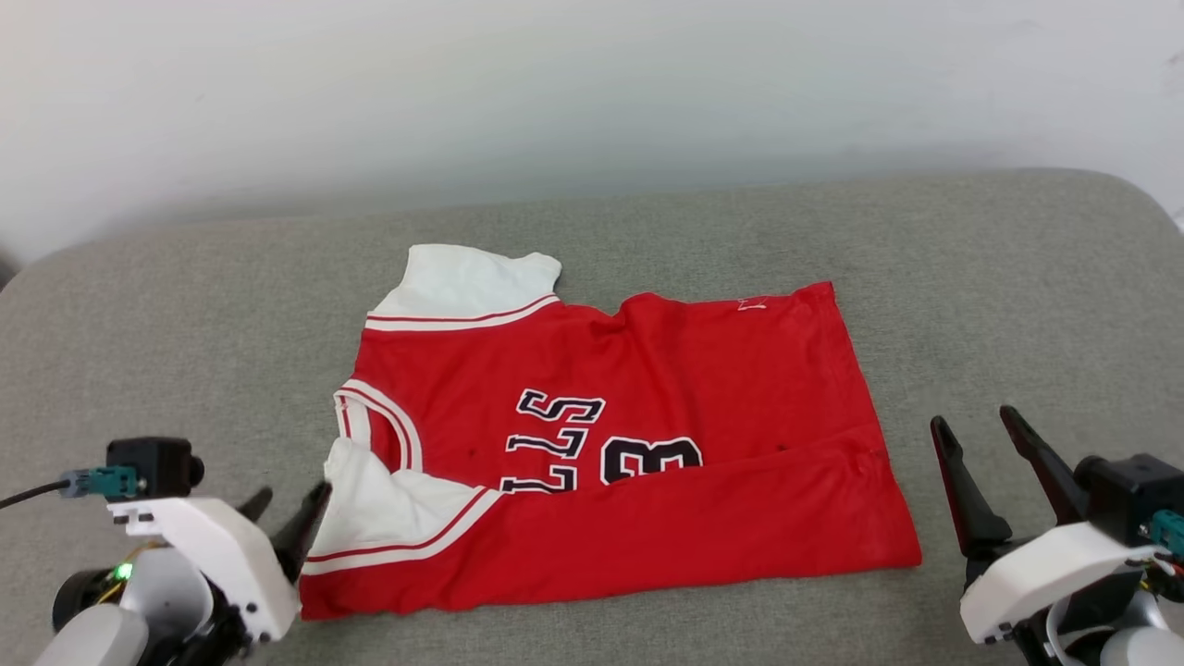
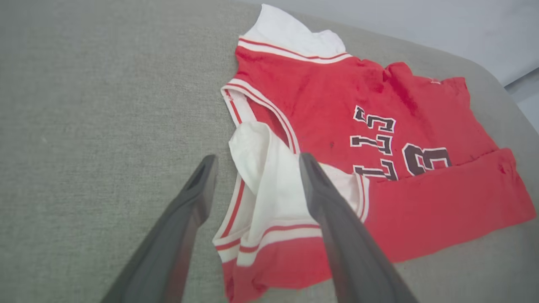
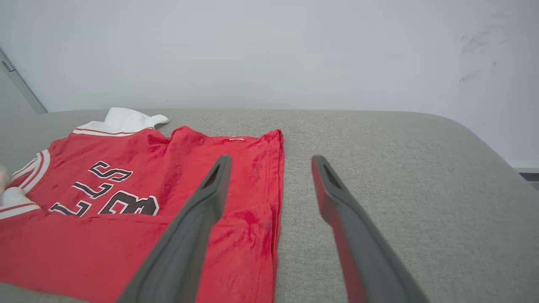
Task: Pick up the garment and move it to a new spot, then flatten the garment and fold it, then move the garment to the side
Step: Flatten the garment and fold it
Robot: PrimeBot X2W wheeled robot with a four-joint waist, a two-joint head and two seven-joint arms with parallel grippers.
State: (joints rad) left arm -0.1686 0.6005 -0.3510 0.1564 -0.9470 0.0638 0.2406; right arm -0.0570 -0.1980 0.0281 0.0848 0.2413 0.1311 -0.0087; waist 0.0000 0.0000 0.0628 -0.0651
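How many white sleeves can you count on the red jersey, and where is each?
2. The far sleeve lies at the jersey's far left corner; the near sleeve lies rumpled at the near left corner, by the left gripper.

Right end effector (image 3: pixel 271 159) – fingers (image 3: pixel 202 219) spread apart, nothing held between them. Garment (image 3: pixel 105 248) lay flat on the grey fabric-covered bench (image 3: pixel 400 168), at the view's left; its near portion was folded over the lower part of the black lettering. One finger crossed the red side edge – the other over bare bench. White sleeve (image 3: pixel 122 118) at the far corner. Pale wall (image 3: pixel 269 50) behind.
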